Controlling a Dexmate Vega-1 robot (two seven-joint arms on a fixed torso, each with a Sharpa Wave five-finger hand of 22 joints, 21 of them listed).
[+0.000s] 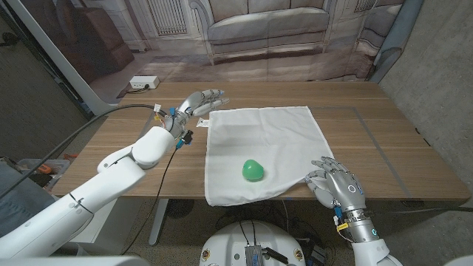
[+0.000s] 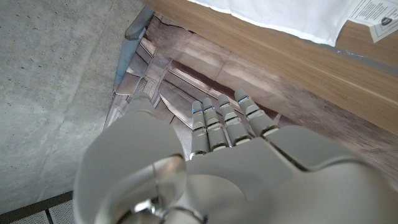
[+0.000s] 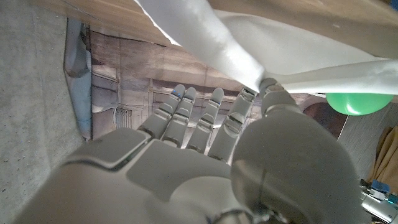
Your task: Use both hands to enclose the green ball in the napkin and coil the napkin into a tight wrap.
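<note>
A white napkin (image 1: 259,144) lies spread on the wooden table (image 1: 384,140), with the green ball (image 1: 253,171) sitting on its near half. My left hand (image 1: 199,102) hovers by the napkin's far left corner, fingers stretched out and apart from the cloth, holding nothing. In the left wrist view its fingers (image 2: 224,121) lie straight side by side, and the napkin (image 2: 280,15) edge shows beyond. My right hand (image 1: 334,185) is at the near right corner. In the right wrist view the napkin (image 3: 205,37) corner runs to a point between its thumb and a finger, pinched, with the ball (image 3: 357,102) close by.
A white power strip (image 1: 143,83) lies at the table's far left edge. A black cable (image 1: 89,129) runs along my left arm. A paper tag (image 2: 373,12) lies beside the napkin. A printed sofa backdrop hangs behind the table.
</note>
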